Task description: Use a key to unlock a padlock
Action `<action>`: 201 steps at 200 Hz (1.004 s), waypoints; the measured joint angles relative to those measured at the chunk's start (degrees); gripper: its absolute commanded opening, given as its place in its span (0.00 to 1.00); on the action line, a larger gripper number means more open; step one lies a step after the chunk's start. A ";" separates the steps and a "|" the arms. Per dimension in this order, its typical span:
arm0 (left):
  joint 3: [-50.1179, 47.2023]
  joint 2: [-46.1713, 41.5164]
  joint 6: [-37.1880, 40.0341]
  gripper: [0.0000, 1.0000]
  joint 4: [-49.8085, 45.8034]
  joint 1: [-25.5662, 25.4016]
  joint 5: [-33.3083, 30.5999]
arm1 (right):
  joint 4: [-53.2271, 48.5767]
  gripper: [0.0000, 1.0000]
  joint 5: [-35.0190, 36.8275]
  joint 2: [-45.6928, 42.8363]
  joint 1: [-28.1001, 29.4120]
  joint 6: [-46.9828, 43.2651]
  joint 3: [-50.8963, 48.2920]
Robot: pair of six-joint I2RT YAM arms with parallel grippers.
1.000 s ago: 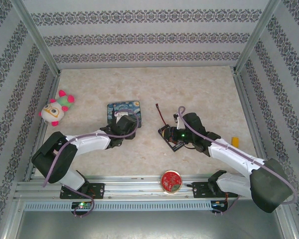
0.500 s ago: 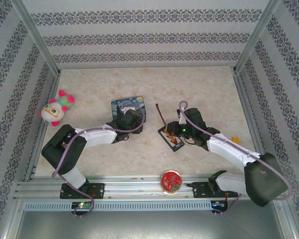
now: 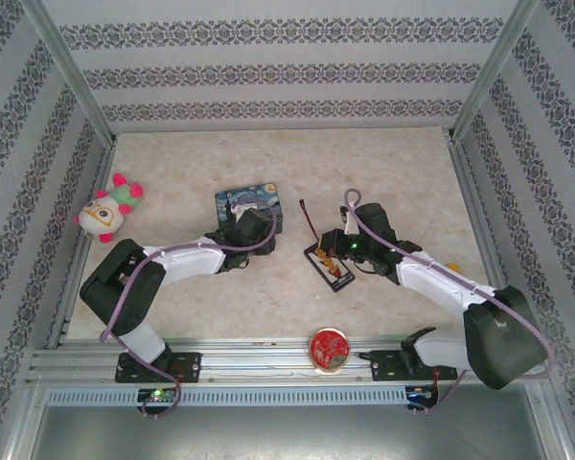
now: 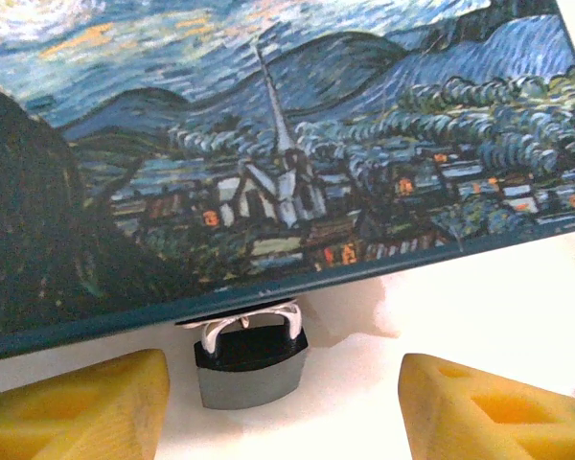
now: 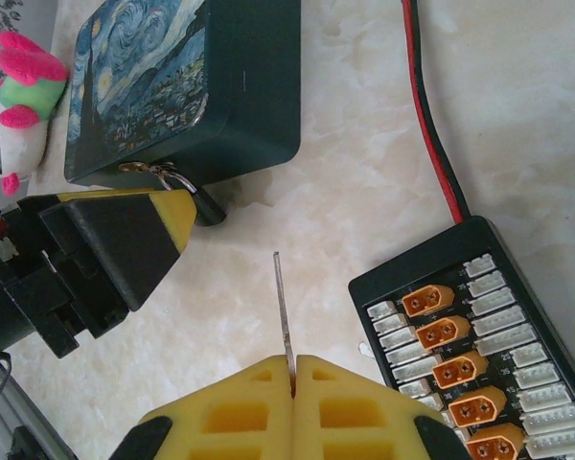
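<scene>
**Item under inspection.** The padlock (image 4: pixel 249 359), black-bodied, hangs by its silver shackle from the clasp on the front edge of the blue tin (image 4: pixel 297 144). Its body lies on the counter (image 4: pixel 479 316) just below that edge.

**Left hand** (image 4: pixel 284 422). The fingers are parted wide, one on each side of the padlock. Neither touches it and nothing is held. Judged purpose: to bracket the body so it can be steadied against turning once the key goes in.

**Right hand** (image 5: pixel 292 379). The fingers are pressed fully together on the key (image 5: pixel 283 307), with its thin blade projecting forward toward the tin. The blade tip stands apart from the padlock, off the tin's front edge. The keyway is not visible, so alignment cannot be confirmed.

**Surroundings.** A black connector board (image 5: pixel 460 326) lies well apart from the tin, beside the right hand. It is judged no obstruction to the approach.
</scene>
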 measured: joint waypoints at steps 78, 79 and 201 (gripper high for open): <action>0.02 2.75 -0.15 0.63 0.20 0.00 -3.48 | 0.46 0.00 0.02 -2.16 -0.74 0.04 -0.24; 0.02 2.82 -0.15 0.63 0.20 0.00 -3.50 | 0.48 0.00 0.02 -2.16 -0.74 0.04 -0.24; 1.75 6.86 0.02 0.58 2.29 0.00 -5.88 | 2.01 0.00 0.00 -3.08 -0.74 0.26 -0.61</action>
